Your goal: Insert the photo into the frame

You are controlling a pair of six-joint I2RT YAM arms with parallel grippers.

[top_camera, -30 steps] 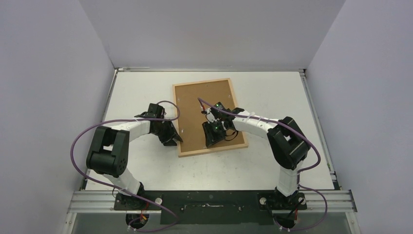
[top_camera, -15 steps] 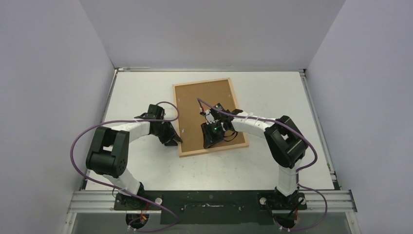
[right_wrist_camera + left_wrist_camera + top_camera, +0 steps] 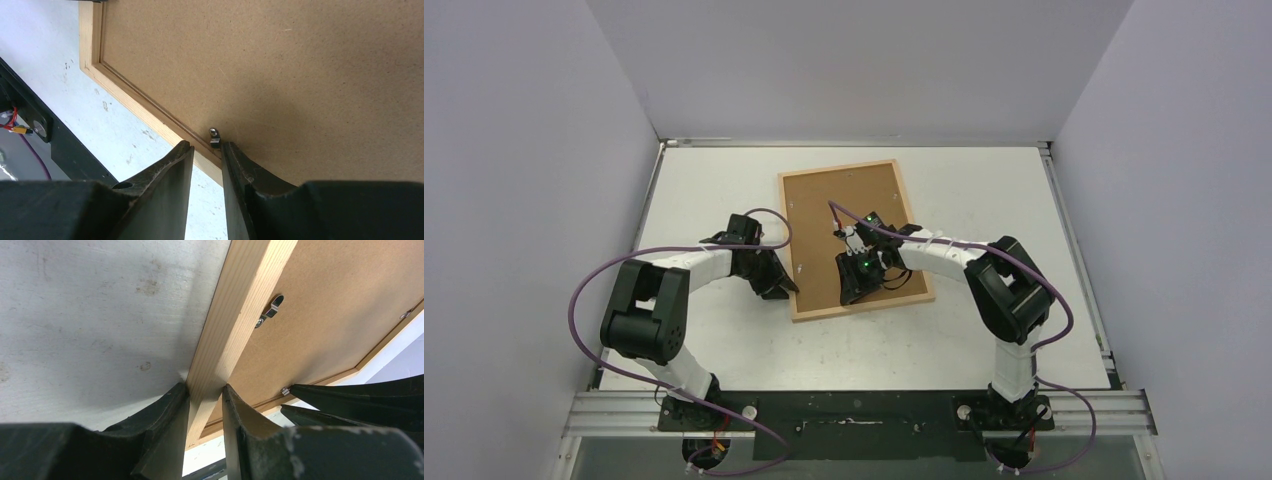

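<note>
A scuffed white tabletop (image 3: 984,190) sits boxed by plain pale lavender walls (image 3: 854,70) under even light.

Brown backing board (image 3: 844,200) lies flat, mid-worktop (image 3: 984,190). White surface, scuffed and spotted. Small metal clips (image 3: 270,310) sit at the board's edge.

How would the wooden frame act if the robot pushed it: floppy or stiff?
Probably stiff: the frame has solid-looking wood rails around a flat backing board. Lying flat on the table, it would likely slide, not roll or tip.
</note>
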